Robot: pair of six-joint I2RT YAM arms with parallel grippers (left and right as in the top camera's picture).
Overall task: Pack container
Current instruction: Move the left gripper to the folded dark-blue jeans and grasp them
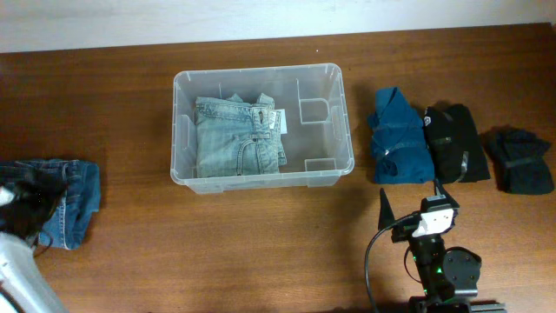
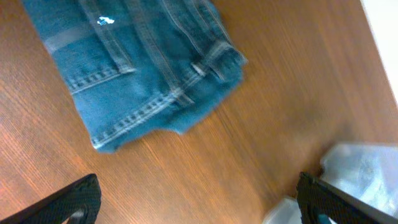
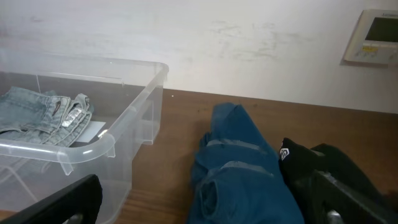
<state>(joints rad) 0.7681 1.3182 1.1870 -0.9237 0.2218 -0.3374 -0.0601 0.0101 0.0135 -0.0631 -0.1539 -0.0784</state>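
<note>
The container [image 1: 258, 180] is a clear plastic bin at the table's middle, holding folded light-wash jeans [image 1: 236, 135]. My left gripper [image 1: 35, 198] is open and empty over folded blue jeans [image 1: 74, 198] at the far left. In the left wrist view the blue jeans [image 2: 143, 68] lie ahead of the open fingers [image 2: 196, 205], and a container corner [image 2: 364, 165] shows at the right. My right gripper [image 1: 411, 198] is open and empty, just in front of a folded teal garment [image 1: 400, 135]. The right wrist view shows the container [image 3: 87, 151], the teal garment [image 3: 242, 168] and the open fingers [image 3: 205, 214].
A folded black garment [image 1: 456, 143] lies right of the teal one, and a dark navy garment [image 1: 519, 161] lies at the far right. The black garment also shows in the right wrist view [image 3: 323, 165]. A white wall with a wall panel [image 3: 375, 34] stands behind the table.
</note>
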